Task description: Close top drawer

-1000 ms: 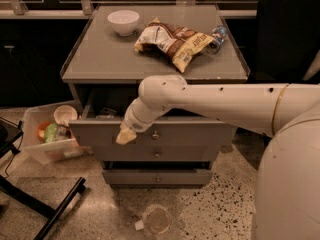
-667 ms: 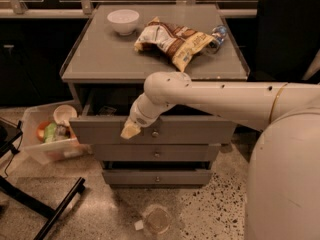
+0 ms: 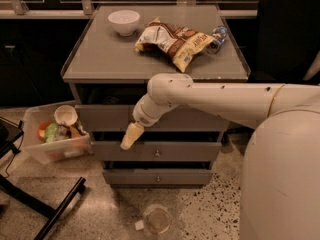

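Grey set of three drawers, seen from above and in front. Top drawer (image 3: 102, 118) just under the bench (image 3: 100, 54), pulled out a little, front standing ahead of the two below, with a dark opening above it. Knob hidden behind the arm.

White arm (image 3: 220, 99) reaching in from the right across the top drawer's front, bent down at the wrist. Pincer (image 3: 130, 137) pointing down and left, left of the drawer's centre, tip over the upper edge of the middle drawer's front and the dark gap above it. Open, but seen here as one cream-coloured tapered tip, holding nothing. Contact with the panel: cannot tell.

Middle drawer (image 3: 195, 151) and bottom drawer (image 3: 130, 176) both shut, each with a small round knob at centre.

On the bench: white bowl (image 3: 124, 21) at the back left; crumpled snack bag (image 3: 172, 41) near the middle, close to the bowl; small blue-and-clear item (image 3: 218, 34) touching the bag's right end, too blurred to name.

On the floor: clear plastic bin (image 3: 55, 151) just left of the drawers, with a pale cup (image 3: 65, 115) and green and orange bits inside; clear cup (image 3: 156, 219) in front of the bottom drawer; black frame leg (image 3: 50, 211) at the lower left. Robot's white body (image 3: 280, 184) filling the lower right.
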